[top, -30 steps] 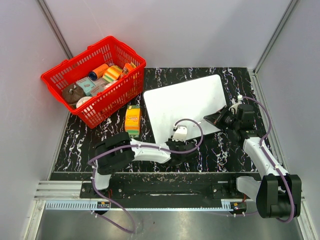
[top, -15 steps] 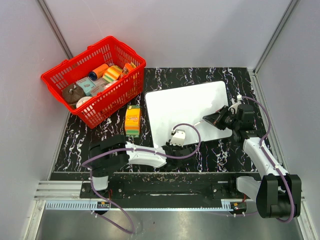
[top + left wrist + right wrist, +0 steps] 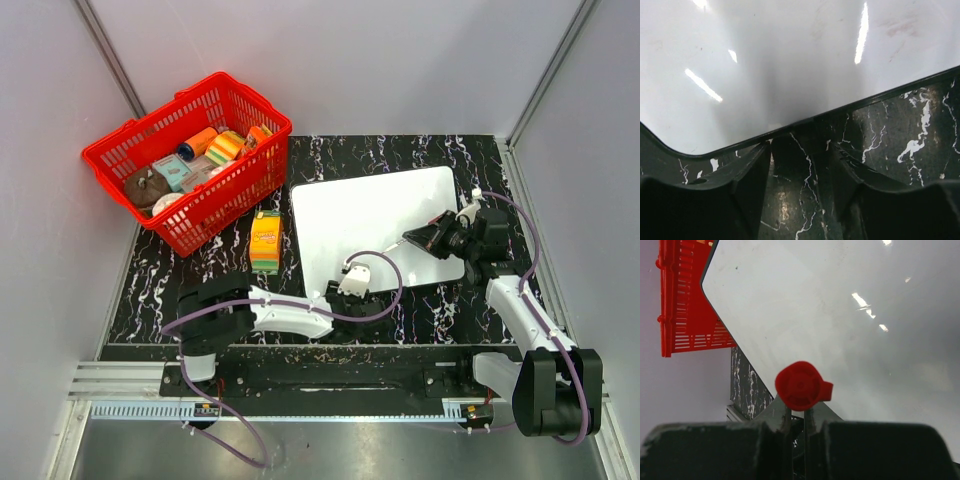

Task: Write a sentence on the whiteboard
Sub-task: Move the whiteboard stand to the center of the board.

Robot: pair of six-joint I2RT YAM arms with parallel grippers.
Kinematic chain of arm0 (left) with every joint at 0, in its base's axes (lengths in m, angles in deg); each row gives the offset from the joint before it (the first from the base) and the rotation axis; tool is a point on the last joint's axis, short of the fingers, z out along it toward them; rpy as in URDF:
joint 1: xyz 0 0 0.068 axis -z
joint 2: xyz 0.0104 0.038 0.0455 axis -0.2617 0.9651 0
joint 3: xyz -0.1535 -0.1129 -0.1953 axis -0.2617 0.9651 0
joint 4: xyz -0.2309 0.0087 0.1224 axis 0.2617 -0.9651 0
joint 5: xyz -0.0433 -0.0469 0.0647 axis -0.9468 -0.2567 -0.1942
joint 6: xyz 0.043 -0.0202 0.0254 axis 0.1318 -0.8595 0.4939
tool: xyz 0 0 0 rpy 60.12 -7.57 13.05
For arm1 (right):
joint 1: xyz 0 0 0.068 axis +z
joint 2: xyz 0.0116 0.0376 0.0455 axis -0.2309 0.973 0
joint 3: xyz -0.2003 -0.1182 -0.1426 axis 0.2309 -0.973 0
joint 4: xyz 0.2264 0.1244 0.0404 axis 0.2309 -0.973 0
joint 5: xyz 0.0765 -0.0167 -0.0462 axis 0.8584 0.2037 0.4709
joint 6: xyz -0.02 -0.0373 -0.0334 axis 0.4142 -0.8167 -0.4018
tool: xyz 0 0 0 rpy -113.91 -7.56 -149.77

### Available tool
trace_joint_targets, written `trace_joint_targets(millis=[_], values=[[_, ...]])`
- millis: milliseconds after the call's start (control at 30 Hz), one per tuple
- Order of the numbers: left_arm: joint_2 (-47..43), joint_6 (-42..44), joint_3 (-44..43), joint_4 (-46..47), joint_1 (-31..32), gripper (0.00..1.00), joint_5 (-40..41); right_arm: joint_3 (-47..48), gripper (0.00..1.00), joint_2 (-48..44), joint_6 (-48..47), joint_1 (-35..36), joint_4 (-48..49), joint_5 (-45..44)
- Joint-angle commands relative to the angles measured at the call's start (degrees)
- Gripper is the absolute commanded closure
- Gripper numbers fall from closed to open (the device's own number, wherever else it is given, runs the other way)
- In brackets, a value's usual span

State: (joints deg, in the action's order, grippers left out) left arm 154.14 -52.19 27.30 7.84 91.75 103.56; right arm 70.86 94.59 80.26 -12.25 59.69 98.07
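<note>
Just short of the whiteboard (image 3: 370, 210), left arm (image 3: 290, 312) low, jaws apart.

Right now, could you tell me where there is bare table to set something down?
Bare tabletop runs behind the whiteboard, from the red basket to the right wall. A patch lies on the basket's near side, left of the yellow pack. The left gripper and right gripper crowd the whiteboard's near and right edges.

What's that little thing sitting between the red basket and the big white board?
A small orange and yellow box, lying on the black marbled table between the red basket and the whiteboard. The top view shows it.
</note>
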Motion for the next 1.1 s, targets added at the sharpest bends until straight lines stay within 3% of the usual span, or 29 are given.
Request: trace_joint_targets(millis=[0, 367, 700, 800, 900, 933, 1067], values=[[-0.26, 0.66, 1.64, -6.20, 1.03, 0.46, -4.42, -0.56, 1.00, -1.68, 1.04, -0.22, 4.35, 2.63], [-3.95, -2.59, 5.24, -6.47, -0.20, 0.50, -2.66, -1.52, 1.00, -2.21, 2.36, -0.22, 6.28, 4.57], [-2.19, -1.72, 2.96, -6.47, -1.34, 0.51, -3.89, -2.49, 1.00, -2.65, 3.15, -0.22, 8.04, 5.89], [-3.33, -2.15, 4.09, -6.47, 0.06, 0.47, -5.20, -2.05, 1.00, -2.47, 2.80, -0.22, 8.04, 6.59], [-7.09, -1.28, 7.34, -4.89, 1.64, 0.34, -8.18, -0.91, 1.00, -2.30, 2.89, -0.14, 7.87, 7.38], [-8.42, -1.28, 9.44, -4.19, 1.99, 0.25, -9.15, -0.04, 1.00, -2.12, 2.71, -0.22, 7.61, 7.47], [-17.55, -0.23, 16.99, -0.41, 3.32, 0.18, -15.55, 4.53, 1.00, -1.16, -0.09, -0.14, 1.04, 6.51]])
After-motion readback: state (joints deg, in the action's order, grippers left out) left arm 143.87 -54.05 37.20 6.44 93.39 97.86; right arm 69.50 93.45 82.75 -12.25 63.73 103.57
